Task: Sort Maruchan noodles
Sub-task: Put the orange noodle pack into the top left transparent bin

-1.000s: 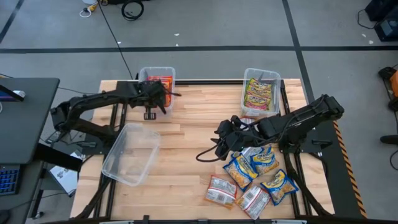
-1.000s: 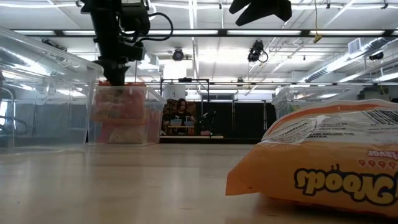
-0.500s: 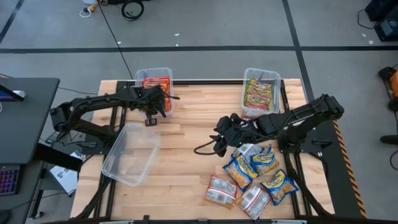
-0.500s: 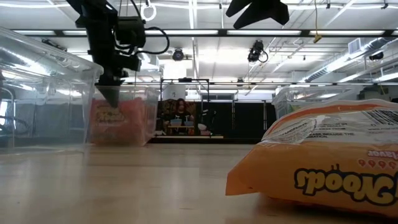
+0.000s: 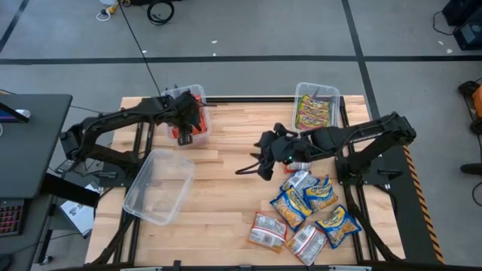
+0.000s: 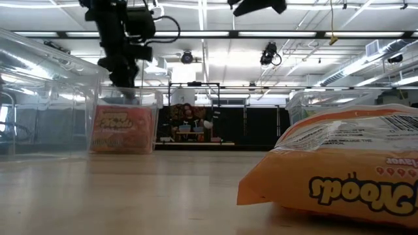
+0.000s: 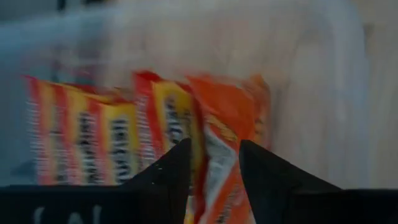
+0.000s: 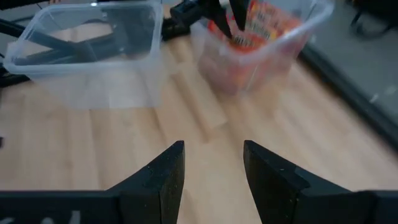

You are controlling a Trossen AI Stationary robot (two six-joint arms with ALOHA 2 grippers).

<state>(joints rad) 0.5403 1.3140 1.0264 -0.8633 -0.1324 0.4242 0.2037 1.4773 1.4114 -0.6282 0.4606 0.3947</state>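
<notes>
- Our left tool sits over the small clear bin in the upper left of the high view. The left wrist view shows its fingers opening at an orange-red packet, so we judge it is letting go of that packet in with its own kind.
- Under it, more orange-red packets stand on edge inside the bin, upper middle of the wrist view. This bin clearly serves as the orange-red group.
- Our right tool hangs above bare tabletop at centre frame. Its fingers stand wide apart and empty, which reads as waiting or lining up for another pick.
- Just right of and below it, lower right of the high view, the unsorted Maruchan noodles lie flat and loose in a heap, easy to reach.
- The upper-right bin holds green-yellow packets.
- A larger clear bin at lower left lies tilted; we see no packets in it.
</notes>
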